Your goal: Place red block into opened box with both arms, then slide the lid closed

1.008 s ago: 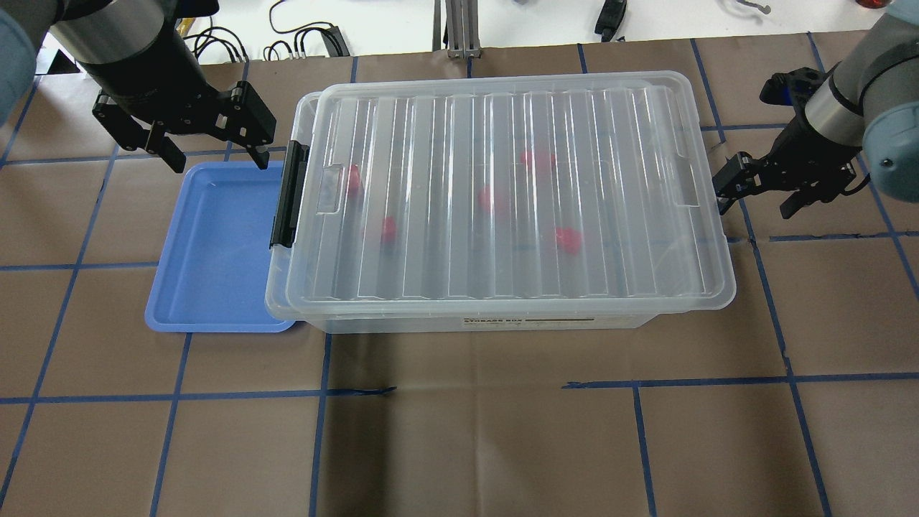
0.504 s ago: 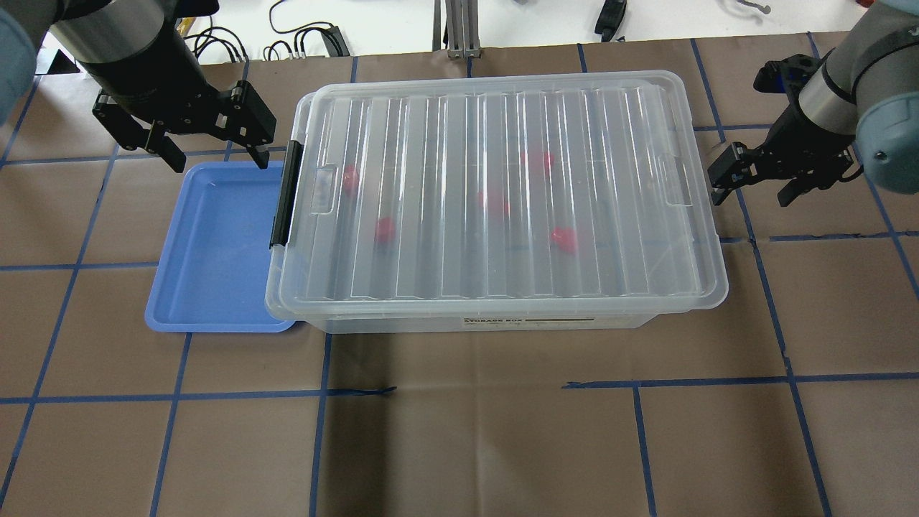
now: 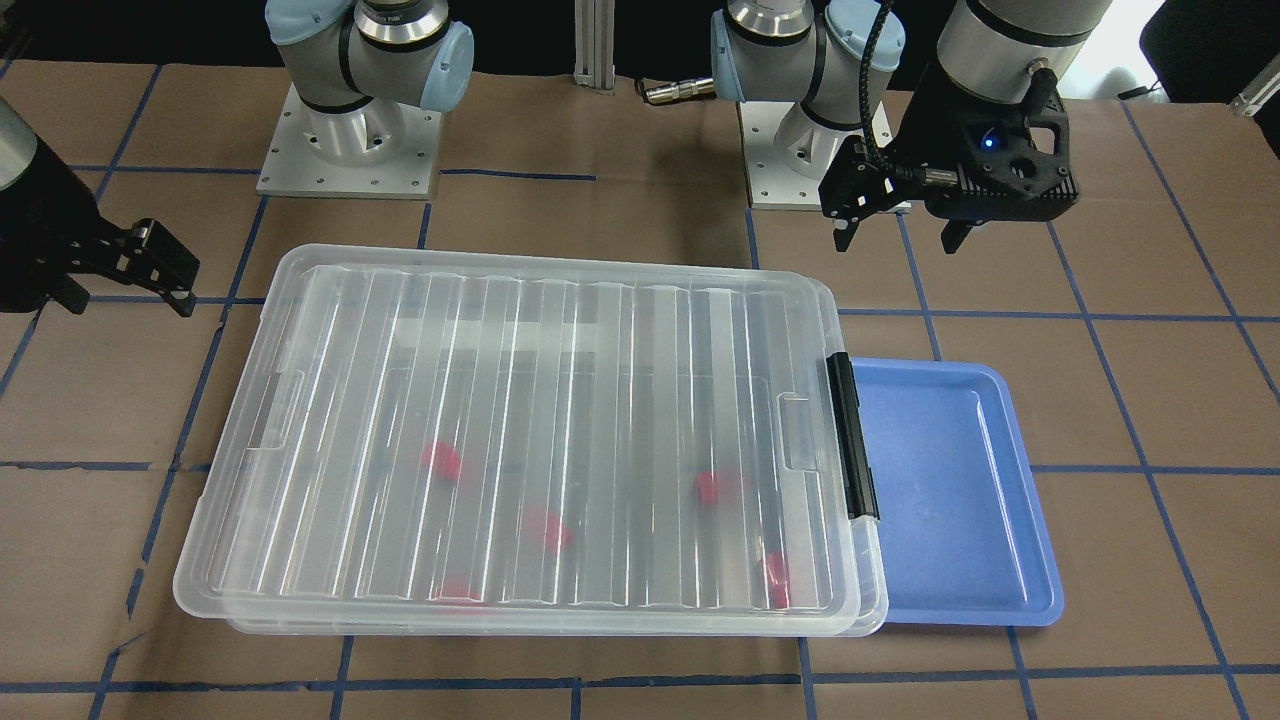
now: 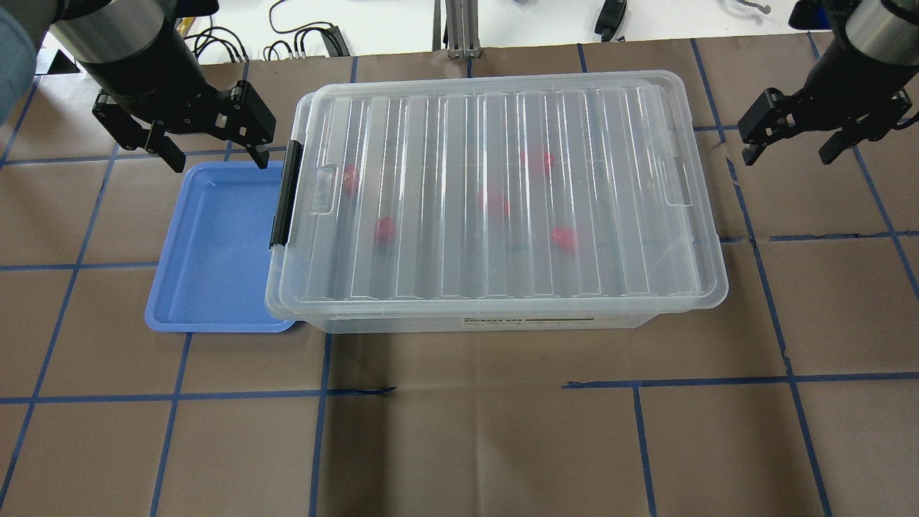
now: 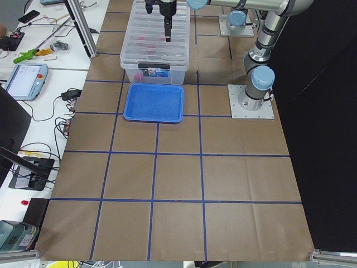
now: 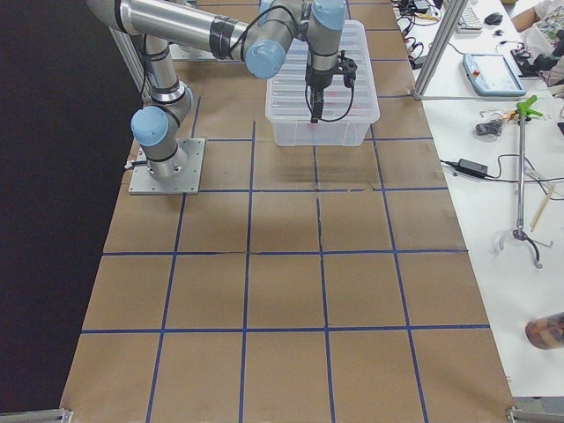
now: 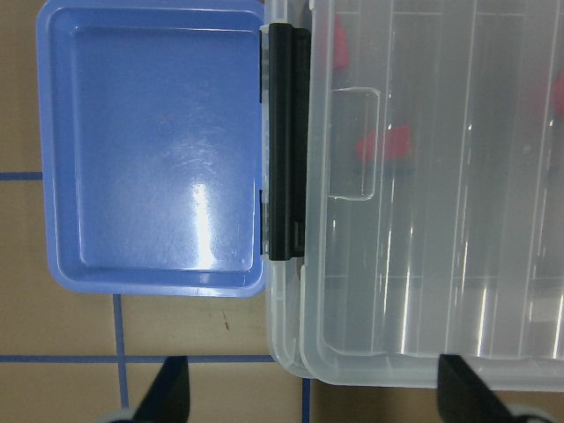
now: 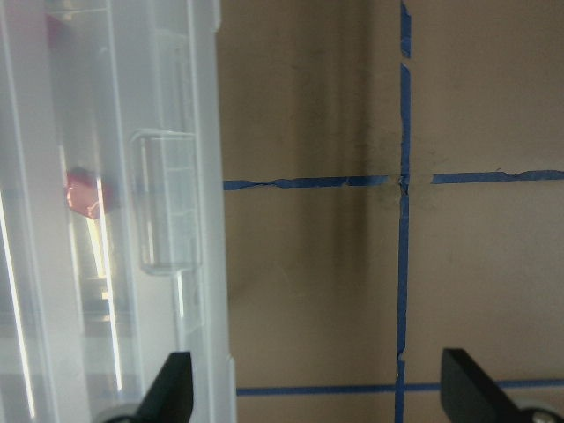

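Note:
The clear ribbed lid lies flat on the clear box, covering nearly all of it; a thin strip of box rim shows by the black latch bar. Several red blocks, such as one red block, lie inside and show through the lid. My left gripper hovers open beyond the latch end, above the far edge of the blue tray, holding nothing. Off the lid's other short end, my right gripper is open and clear of it. The wrist views show the left gripper and right gripper both empty.
A blue tray sits tucked against the box's latch end, with nothing in it. Cables and a metal post lie past the table's far edge. Brown paper with a blue tape grid covers the table.
The lid slid left over the box toward the latch. My right gripper then drew back from the lid's end, up and to the right. The left gripper stayed still.

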You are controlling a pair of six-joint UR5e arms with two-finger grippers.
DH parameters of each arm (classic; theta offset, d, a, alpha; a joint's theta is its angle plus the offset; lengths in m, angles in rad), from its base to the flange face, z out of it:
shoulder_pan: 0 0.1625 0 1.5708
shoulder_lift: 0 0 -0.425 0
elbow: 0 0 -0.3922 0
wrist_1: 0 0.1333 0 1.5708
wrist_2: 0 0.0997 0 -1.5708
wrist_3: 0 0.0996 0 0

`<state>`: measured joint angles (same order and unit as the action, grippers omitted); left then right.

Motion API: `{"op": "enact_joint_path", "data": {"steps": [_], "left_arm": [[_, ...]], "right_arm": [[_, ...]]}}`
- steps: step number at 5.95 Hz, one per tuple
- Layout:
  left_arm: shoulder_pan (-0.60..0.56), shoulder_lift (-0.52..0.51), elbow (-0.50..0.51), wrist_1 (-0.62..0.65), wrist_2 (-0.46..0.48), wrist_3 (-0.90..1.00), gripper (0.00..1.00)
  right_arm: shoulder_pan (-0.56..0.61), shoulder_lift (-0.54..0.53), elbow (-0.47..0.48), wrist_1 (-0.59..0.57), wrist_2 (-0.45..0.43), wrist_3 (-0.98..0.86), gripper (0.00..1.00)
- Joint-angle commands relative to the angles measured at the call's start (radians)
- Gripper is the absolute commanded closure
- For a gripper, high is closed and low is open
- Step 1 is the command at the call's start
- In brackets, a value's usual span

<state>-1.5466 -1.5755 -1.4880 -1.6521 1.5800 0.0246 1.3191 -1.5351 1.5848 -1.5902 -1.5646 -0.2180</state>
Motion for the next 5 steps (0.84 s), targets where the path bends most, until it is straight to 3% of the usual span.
{"op": "enact_joint_path", "data": {"steps": [1,3,5], "left_arm": [[0.000,0.000,0.000,0.000,0.002,0.000,0.02],[0.000,0.002,0.000,0.000,0.000,0.002,0.02],[0.000,0.002,0.000,0.000,0.002,0.000,0.02]], "right_arm": [[0.142,-0.028,-0.073,0.116,-0.003,0.166,0.00],[0.265,-0.025,-0.132,0.174,-0.003,0.343,0.00],[0.279,-0.026,-0.128,0.180,0.000,0.362,0.00]]}}
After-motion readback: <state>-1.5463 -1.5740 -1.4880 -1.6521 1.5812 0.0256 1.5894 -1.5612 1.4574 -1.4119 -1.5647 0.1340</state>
